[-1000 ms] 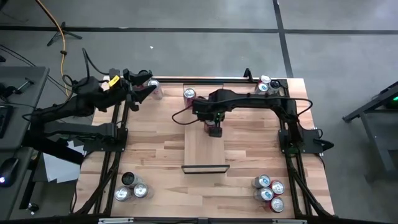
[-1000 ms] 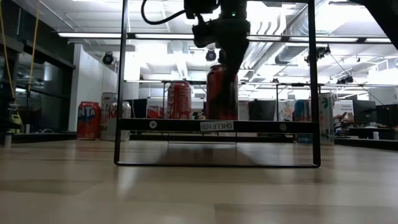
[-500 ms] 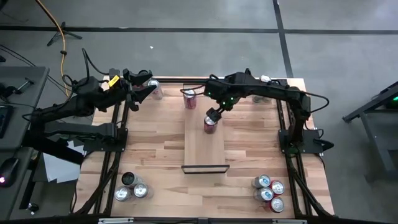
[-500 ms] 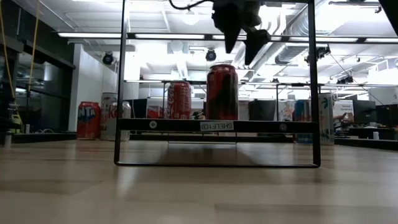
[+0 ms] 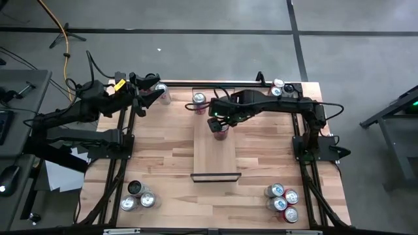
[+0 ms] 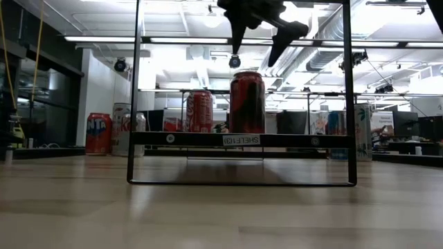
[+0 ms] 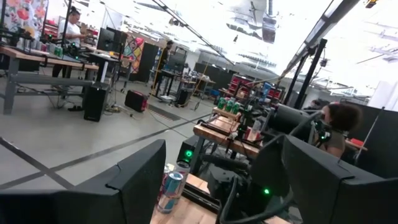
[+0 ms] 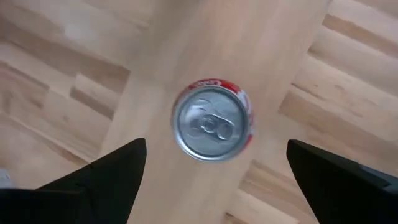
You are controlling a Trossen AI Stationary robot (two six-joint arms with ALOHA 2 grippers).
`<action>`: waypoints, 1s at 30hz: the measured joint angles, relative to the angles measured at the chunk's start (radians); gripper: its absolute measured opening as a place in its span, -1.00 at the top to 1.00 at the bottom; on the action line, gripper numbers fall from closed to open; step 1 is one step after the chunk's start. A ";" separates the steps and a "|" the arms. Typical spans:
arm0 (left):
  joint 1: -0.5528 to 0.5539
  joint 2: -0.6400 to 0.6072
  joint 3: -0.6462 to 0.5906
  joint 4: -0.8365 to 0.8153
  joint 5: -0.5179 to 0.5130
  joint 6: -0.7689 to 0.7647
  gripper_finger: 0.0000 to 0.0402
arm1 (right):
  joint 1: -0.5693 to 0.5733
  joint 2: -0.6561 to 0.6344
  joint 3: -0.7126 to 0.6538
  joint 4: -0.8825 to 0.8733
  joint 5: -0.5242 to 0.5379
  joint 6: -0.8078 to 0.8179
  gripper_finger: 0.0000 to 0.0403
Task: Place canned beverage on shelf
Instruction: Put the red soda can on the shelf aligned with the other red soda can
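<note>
A dark red can (image 6: 247,102) stands upright on its base near the middle of the shelf (image 5: 214,153), a narrow pale board with black rails at its short ends. In the right wrist view the can's silver top (image 8: 213,124) shows from above. My right gripper (image 6: 257,31) is open and hangs straight above the can, clear of it, fingers pointing down; it also shows in the high view (image 5: 219,121). My left gripper (image 5: 155,96) is open and empty at the table's far left, beside a silver can (image 5: 162,93).
A red can (image 5: 199,100) stands on the shelf, at its far end. More cans stand at the far right corner (image 5: 277,87), the near right (image 5: 281,199) and the near left (image 5: 137,196). A black frame (image 6: 346,104) surrounds the shelf.
My right gripper has risen straight up above the dark red can, its fingers still open. The can has stayed upright near the shelf's middle where it was set down.
</note>
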 joint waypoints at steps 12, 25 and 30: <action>-0.001 0.000 -0.001 -0.027 0.000 0.001 -0.35 | 0.000 0.072 0.000 0.021 0.033 0.116 -0.86; 0.000 0.000 -0.001 -0.053 0.000 0.001 -0.35 | -0.010 0.135 0.000 0.018 0.008 0.070 -0.86; 0.000 0.000 -0.001 -0.053 0.000 0.001 -0.35 | -0.011 0.135 0.000 -0.019 0.007 0.043 -0.78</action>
